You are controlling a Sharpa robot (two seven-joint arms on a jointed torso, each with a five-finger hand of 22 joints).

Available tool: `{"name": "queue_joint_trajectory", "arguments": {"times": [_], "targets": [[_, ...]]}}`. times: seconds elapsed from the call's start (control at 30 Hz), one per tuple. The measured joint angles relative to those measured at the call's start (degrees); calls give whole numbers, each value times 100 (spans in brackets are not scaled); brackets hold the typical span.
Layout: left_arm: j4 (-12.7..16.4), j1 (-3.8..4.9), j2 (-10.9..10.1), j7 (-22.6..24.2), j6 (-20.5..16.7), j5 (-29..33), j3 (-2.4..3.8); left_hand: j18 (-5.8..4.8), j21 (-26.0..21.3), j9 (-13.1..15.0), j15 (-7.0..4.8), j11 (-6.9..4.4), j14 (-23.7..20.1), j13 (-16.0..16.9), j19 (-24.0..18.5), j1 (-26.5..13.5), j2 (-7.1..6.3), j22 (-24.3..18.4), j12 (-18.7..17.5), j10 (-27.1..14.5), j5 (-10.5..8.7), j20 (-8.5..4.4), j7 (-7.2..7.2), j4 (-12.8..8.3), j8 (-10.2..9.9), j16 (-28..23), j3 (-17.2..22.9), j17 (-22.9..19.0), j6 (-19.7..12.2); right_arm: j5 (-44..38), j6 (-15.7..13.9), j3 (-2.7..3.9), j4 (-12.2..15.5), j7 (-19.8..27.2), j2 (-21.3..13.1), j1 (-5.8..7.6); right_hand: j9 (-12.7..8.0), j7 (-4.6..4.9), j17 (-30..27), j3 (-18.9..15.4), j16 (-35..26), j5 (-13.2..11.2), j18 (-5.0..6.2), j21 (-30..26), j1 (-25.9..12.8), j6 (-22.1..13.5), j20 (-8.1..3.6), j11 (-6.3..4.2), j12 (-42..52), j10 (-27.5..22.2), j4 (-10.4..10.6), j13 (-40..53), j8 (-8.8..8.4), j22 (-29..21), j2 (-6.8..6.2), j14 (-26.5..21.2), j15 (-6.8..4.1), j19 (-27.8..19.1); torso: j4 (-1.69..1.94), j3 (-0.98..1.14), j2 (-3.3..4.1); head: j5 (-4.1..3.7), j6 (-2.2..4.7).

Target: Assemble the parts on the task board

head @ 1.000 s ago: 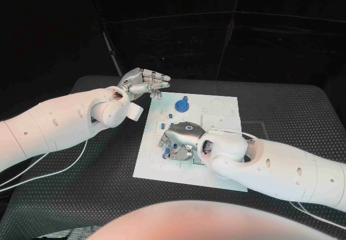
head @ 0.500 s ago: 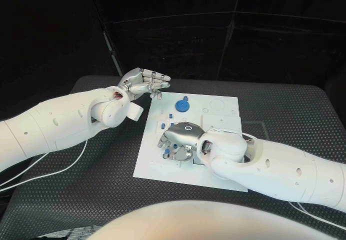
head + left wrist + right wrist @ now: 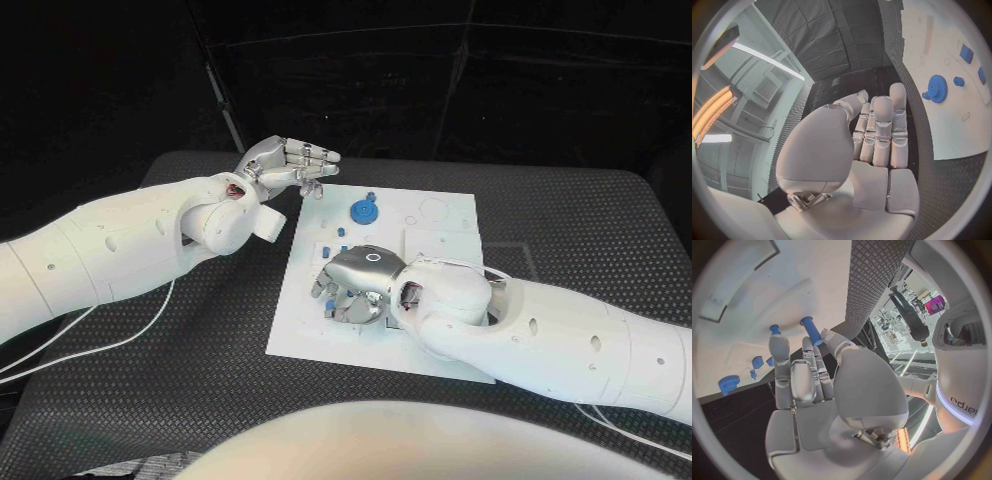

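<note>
Board: the flat white rectangular task board (image 3: 433, 330) lies in the middle of the black textured worktop (image 3: 173, 400), its long side running from the near edge toward the far edge.
Right hand: the silver right hand (image 3: 353, 283) is low over the board's left half, palm down. The right wrist view shows its fingers (image 3: 779, 351) stretched out and a little apart with nothing between them, tips just beside two upright blue pegs.
Pegs: the taller blue cylindrical peg (image 3: 811, 330) and the shorter blue peg (image 3: 775, 330) stand on the board; I cannot tell whether a fingertip touches either.
Left hand: the silver left hand (image 3: 289, 163) is raised off the board's far left corner, well apart from the parts, fingers (image 3: 879, 131) straight and side by side, holding nothing.
Gear: a round blue toothed gear (image 3: 366, 211) sits near the board's far edge, with small blue blocks (image 3: 967, 52) close by.
Risk, pegs: reaching with spread fingers could tip or push a peg before a pinch forms.
Risk, view: the right hand covers the parts beneath it from the head camera, so a missed grip may go unnoticed.
Risk, board: sideways pressure might slide the board on the worktop.
</note>
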Motion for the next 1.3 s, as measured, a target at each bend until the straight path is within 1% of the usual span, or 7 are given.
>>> {"name": "queue_joint_trajectory", "arguments": {"times": [0.27, 0.43, 0.7, 0.8, 0.93, 1.13, 1.3], "targets": [[-3, 0, 0, -3, 3, 0, 0, 0, 0, 0, 0, -20, 0, 0, 0, 0, 0, -8, 30, -20, 0, 0, 0, 0, 0, -21, 0, -21, 0, 26, 0, 0, -11, 17, 5, -1, -9, -8, -53, -74, 0, 0, 0, -54, -40, -164, 38, 111, -173, -399, 38, -73, 0, -141, -40, -1, 6, -38, 0, 0, -1, -9, 0], [-5, 0, -1, -6, 6, 0, 0, 0, 0, 0, 0, -20, 0, 0, 0, 0, 0, -8, 30, -20, 0, 0, 0, 0, 0, -21, 0, -21, 0, 46, -71, -1, -7, 33, -29, -2, -13, -64, -580, -352, -290, -28, 6, -463, -62, -435, 148, 249, -321, -1011, 25, -73, 0, -726, -62, -73, 159, -397, -1, 0, -1, -9, 0], [-19, 0, -9, -11, 12, 0, 0, 0, 0, 0, 0, 1, 0, 0, 0, 0, 0, -8, 30, -41, 0, 0, 0, 0, 0, -21, 0, -20, 0, 155, -595, 0, 173, 168, -388, -25, -13, -98, -983, -810, -523, -28, 92, -747, -30, -569, 214, 298, -181, -1364, 31, -42, 0, -1122, -93, -176, 216, -566, -6, 4, -4, -18, 0], [-25, 0, -16, -11, 12, 0, 0, 0, 0, 0, 0, 1, 0, 0, 0, 0, 0, -7, 30, -41, 0, 0, 0, 0, 0, -21, 0, -20, 0, 260, -863, 4, 312, 247, -633, -28, -1, -19, -999, -993, -531, -28, 92, -767, 12, -490, 214, 297, -20, -1365, 72, -26, 0, -1149, -51, -176, 216, -566, -8, 4, -7, -30, 0], [-31, 0, -30, -8, 8, 0, 0, 0, -21, 0, 0, 1, 0, 0, 0, 0, 0, -7, 30, -41, 0, 0, 0, 0, 0, -21, 0, -20, 0, 579, -1313, 14, 579, 413, -1122, -29, 45, 109, -889, -1177, -505, 17, 92, -774, 48, -149, 156, 230, 334, -1022, 178, 23, 111, -1101, 52, -110, 151, -471, -8, 2, -10, -72, 0], [-40, 0, -63, -2, 3, 0, -2, 0, -21, 0, 0, 1, 0, 0, 0, 0, 0, -7, 30, -41, 0, 0, 0, 0, 0, -21, 0, -20, 0, 1570, -1811, 206, 896, 539, -1967, -12, 46, 141, -518, -1309, -302, 85, 90, -444, -19, 51, 122, 158, 770, -226, 297, 138, 141, -641, 139, -26, 91, -155, -23, -3, -16, -202, 0], [-33, -2, -68, 2, 2, 0, -4, 1, -21, 0, 0, 1, 0, 0, 0, 0, 0, -7, 30, -41, 0, 0, 0, 0, 0, -21, 0, -19, 0, 2467, -1887, 245, 1004, 369, -2571, -9, 144, -136, 316, -1574, 164, 329, 29, 89, -292, 498, -66, -133, 1624, 832, 562, 667, 460, 150, 91, -5, -122, 290, -43, -8, -26, -405, 0]]}}
